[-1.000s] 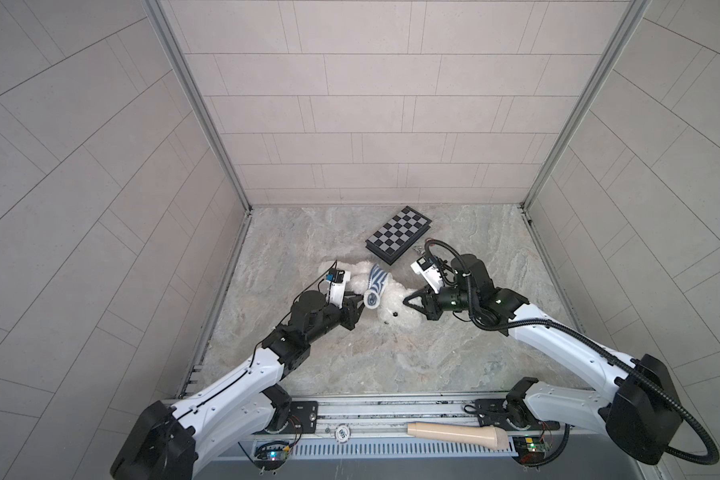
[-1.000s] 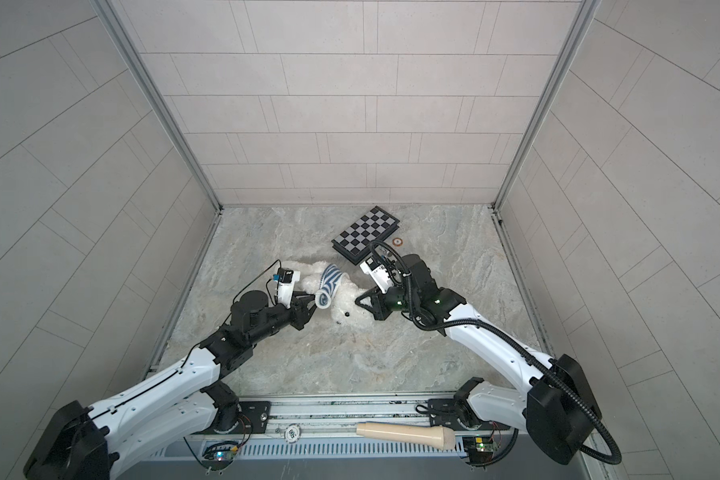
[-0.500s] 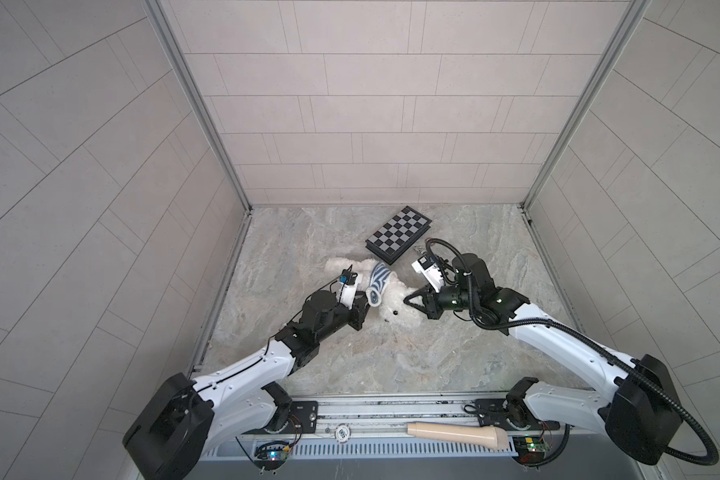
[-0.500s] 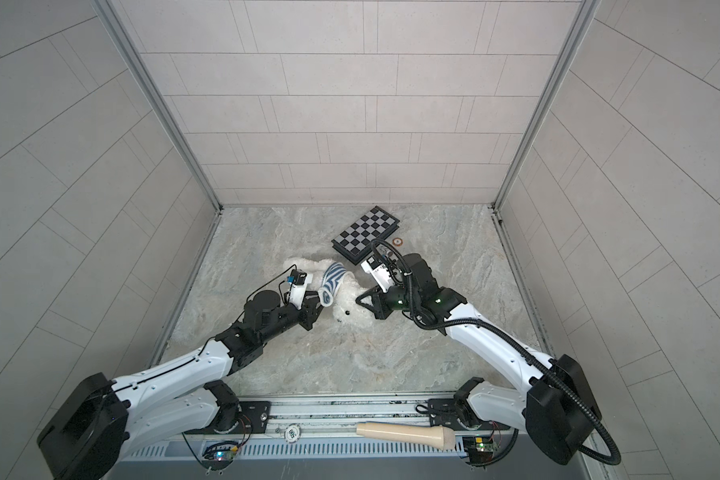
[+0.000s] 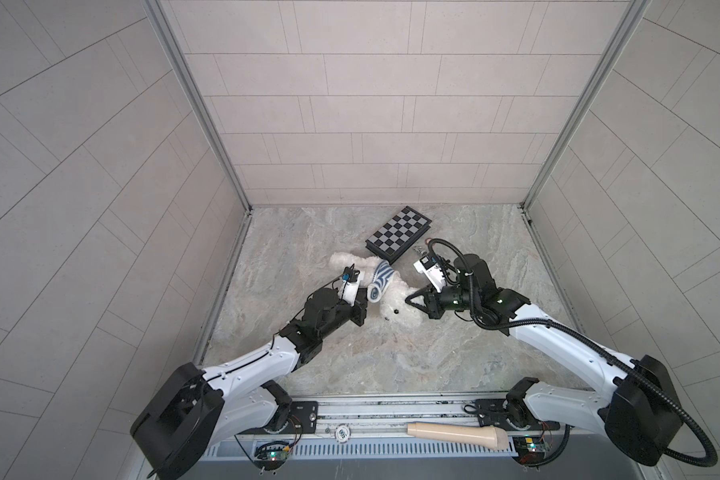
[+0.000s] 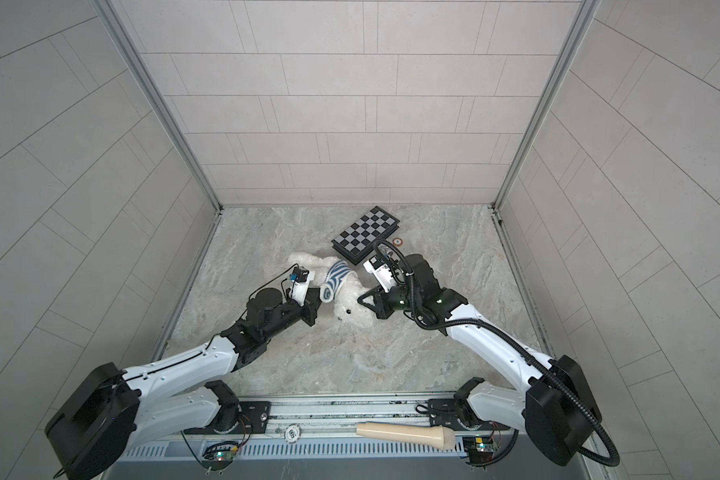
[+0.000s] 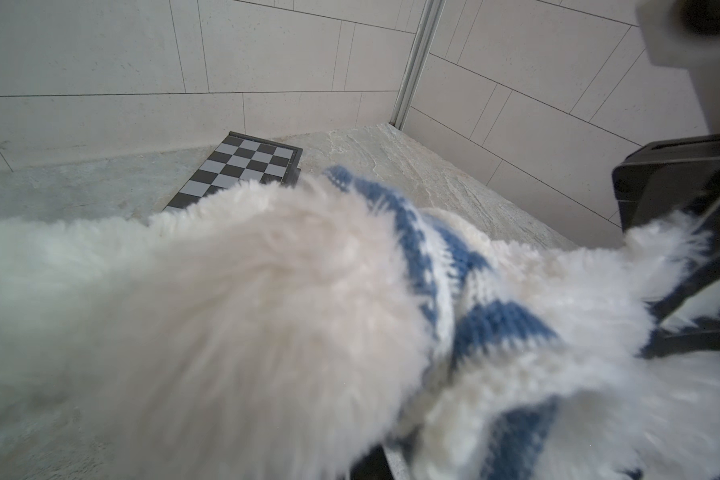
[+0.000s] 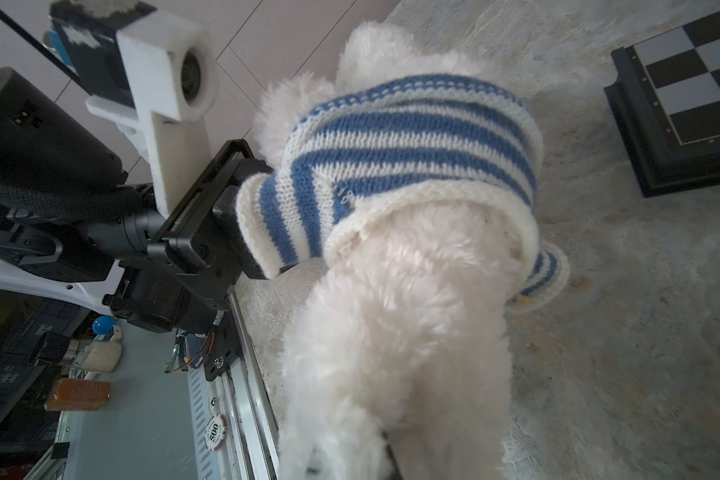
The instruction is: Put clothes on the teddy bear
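Clenching left gripper [image 5: 364, 303] on striped shirt [image 8: 412, 158] sleeve cuff | right gripper [image 5: 412, 300] clamped in teddy bear [image 5: 402, 309] head fur | bear lies on tabletop [image 5: 391, 357], just beside chessboard [image 5: 398, 232] | next: draw sleeve slowly along limb (knit snags fur), right side anchoring.

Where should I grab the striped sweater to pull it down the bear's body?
Pinch the rolled hem of the striped sweater, on the legs side, coming from the feet end of the teddy bear: that edge stands proud of the fur.
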`<state>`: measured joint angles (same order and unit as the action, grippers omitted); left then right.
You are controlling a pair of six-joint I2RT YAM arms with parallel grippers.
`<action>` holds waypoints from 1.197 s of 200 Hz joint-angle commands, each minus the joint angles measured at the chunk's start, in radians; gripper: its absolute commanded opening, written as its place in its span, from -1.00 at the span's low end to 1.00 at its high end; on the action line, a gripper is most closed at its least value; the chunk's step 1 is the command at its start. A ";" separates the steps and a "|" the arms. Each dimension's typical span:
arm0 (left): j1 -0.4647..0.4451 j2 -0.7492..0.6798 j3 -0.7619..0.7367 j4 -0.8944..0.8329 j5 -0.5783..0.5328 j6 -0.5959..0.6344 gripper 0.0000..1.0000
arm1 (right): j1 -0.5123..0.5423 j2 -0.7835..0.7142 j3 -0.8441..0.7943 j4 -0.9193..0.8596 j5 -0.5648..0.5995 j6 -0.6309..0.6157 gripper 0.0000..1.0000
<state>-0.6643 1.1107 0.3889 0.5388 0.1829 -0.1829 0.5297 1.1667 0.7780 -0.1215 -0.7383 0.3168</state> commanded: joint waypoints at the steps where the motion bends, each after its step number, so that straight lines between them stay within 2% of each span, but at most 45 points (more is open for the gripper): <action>1: -0.004 -0.046 0.012 0.005 -0.031 -0.002 -1.00 | -0.026 -0.042 -0.017 0.044 -0.024 0.005 -1.00; 18: -0.004 -0.100 -0.012 -0.020 -0.052 -0.031 -1.00 | -0.060 -0.060 -0.035 0.024 0.009 0.001 -1.00; 46: -0.004 -0.193 -0.063 -0.031 -0.058 -0.107 -1.00 | -0.083 -0.059 -0.032 -0.130 0.162 -0.102 -1.00; 71: -0.004 -0.230 -0.096 -0.019 -0.036 -0.159 -1.00 | -0.084 -0.056 -0.045 -0.144 0.199 -0.126 -1.00; 94: -0.011 -0.215 -0.107 0.025 0.030 -0.180 -1.00 | -0.082 -0.057 -0.049 -0.133 0.194 -0.128 -1.00; 130: -0.091 -0.168 -0.048 0.041 0.075 -0.173 -1.00 | -0.062 -0.037 -0.030 -0.170 0.203 -0.164 -1.00; 164: -0.098 -0.154 -0.017 0.112 0.093 -0.243 -1.00 | -0.007 -0.028 -0.008 -0.238 0.301 -0.222 -1.00; 176: -0.097 -0.161 -0.004 0.100 0.063 -0.265 -1.00 | 0.008 -0.026 0.000 -0.263 0.331 -0.246 -1.00; 201: -0.092 -0.180 0.034 -0.027 -0.077 -0.299 -1.00 | 0.033 -0.038 -0.003 -0.275 0.364 -0.287 -1.00; 239: -0.053 -0.212 -0.009 0.043 -0.111 -0.388 -1.00 | 0.123 -0.025 0.017 -0.327 0.475 -0.371 -1.00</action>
<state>-0.7448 0.9375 0.3775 0.5083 0.1360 -0.4995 0.6075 1.1370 0.7635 -0.3717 -0.3725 0.0387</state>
